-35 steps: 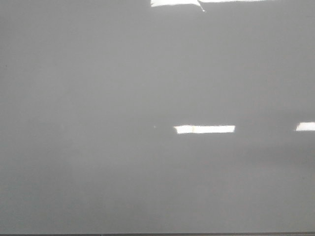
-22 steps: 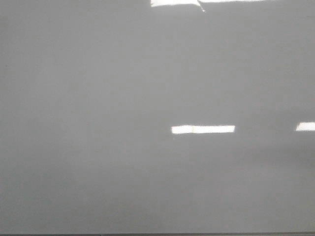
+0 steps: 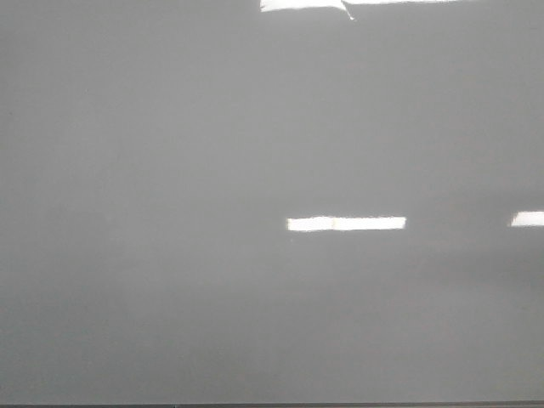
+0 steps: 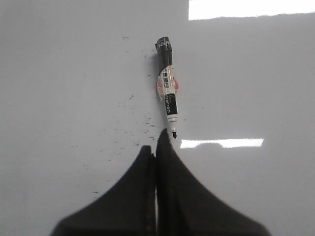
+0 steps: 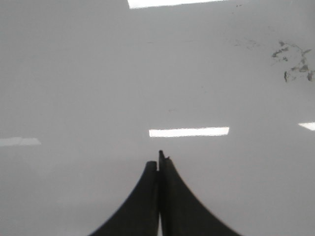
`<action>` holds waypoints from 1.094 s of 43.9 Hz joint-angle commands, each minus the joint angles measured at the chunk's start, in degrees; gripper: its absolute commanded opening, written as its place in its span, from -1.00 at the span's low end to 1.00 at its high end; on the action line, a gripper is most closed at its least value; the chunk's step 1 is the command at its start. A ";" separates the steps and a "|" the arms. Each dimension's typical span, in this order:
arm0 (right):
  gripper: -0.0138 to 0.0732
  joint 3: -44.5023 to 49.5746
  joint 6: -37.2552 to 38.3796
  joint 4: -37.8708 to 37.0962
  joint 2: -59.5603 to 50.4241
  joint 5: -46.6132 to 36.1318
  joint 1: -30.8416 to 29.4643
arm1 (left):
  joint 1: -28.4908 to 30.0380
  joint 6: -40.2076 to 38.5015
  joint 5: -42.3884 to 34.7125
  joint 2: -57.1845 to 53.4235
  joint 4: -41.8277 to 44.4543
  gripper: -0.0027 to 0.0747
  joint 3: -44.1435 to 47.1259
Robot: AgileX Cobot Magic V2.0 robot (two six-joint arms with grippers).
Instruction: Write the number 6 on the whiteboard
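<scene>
Right claw point(image 5: 158, 164) — closed — over whiteboard point(image 5: 74, 83)

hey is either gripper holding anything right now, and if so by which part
Nothing is held. The left gripper and right gripper are both shut and empty; the marker lies on the whiteboard, just beyond the left fingertips.

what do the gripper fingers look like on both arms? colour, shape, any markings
Left gripper and right gripper look alike: matte black fingers that flare wide at the base and curve in to narrow tips. No markings, cables or sleeves show. Arms themselves are out of view.
</scene>
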 commanded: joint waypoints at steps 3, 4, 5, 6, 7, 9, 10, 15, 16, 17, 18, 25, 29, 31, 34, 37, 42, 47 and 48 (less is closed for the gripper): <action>-0.84 -0.22 -0.31 0.00 -1.07 -4.98 -0.20 | -0.28 -0.08 -4.66 -0.95 -0.58 -0.98 0.18; -0.84 -0.22 -0.31 0.00 -1.07 -4.98 -0.20 | -0.28 -0.08 -5.14 -0.95 -0.58 -0.98 0.18; -0.84 -0.22 -0.31 0.00 -1.07 -4.98 -0.20 | -0.28 -0.08 -5.68 -0.95 -0.58 -0.98 0.18; -0.84 -0.22 -0.31 0.00 -1.07 -4.98 -0.20 | -0.28 -0.08 -5.98 -0.95 -0.58 -0.98 0.18; -0.84 -0.22 -0.31 0.00 -1.07 -5.17 -0.20 | -0.28 -0.22 -5.98 -0.95 -0.58 -0.98 0.18; -0.84 -0.41 -0.31 0.00 -1.07 -5.73 -0.20 | -0.28 -0.22 -6.25 -0.95 -0.58 -0.98 -0.11; -0.84 -0.61 -0.31 0.00 -1.07 -5.74 -0.20 | -0.28 -0.22 -6.37 -0.95 -0.58 -0.98 -0.20; -0.84 -3.41 -0.31 0.00 -1.07 -5.61 -0.16 | -0.28 -0.22 -6.50 -0.85 -0.58 -0.98 -3.28; -0.84 -4.19 -0.31 0.00 -1.07 -5.56 -0.16 | -0.28 -0.22 -6.38 -0.85 -0.58 -0.98 -4.17; -0.84 -5.05 -0.31 0.00 -1.07 -5.43 -0.16 | -0.28 -0.22 -6.22 -0.74 -0.58 -0.98 -5.49; -0.84 -6.01 -0.31 0.00 -1.07 -5.21 -0.16 | -0.28 -0.22 -5.90 -0.64 -0.58 -0.98 -6.57; -0.84 -14.24 -0.37 0.00 0.36 0.76 -0.16 | -0.28 -0.22 -2.28 -0.63 -0.58 -0.98 -15.39; -0.84 -20.03 -0.44 0.00 2.99 5.26 -0.16 | -0.28 -0.22 1.26 0.00 -0.35 -0.98 -21.21; -0.84 -22.82 -0.44 0.00 5.00 8.00 -0.16 | -0.28 -0.22 3.22 0.82 0.03 -0.98 -24.70; -0.84 -27.01 -0.44 0.00 8.03 11.73 -0.16 | -0.28 -0.22 5.51 3.02 0.01 -0.98 -29.20; -0.84 -31.59 -0.44 0.00 11.68 15.63 -0.16 | -0.28 -0.22 8.16 6.11 0.01 -0.98 -34.14; -0.84 -39.16 -0.44 0.00 17.55 22.42 -0.16 | -0.28 -0.22 13.12 12.12 0.01 -0.98 -41.25; -0.84 -44.92 -0.44 0.00 23.12 29.37 -0.16 | -0.28 -0.22 18.32 18.16 0.01 -0.98 -46.45; -0.84 -45.86 -0.44 0.00 24.08 30.49 -0.16 | -0.28 -0.22 18.92 19.21 0.01 -0.98 -47.04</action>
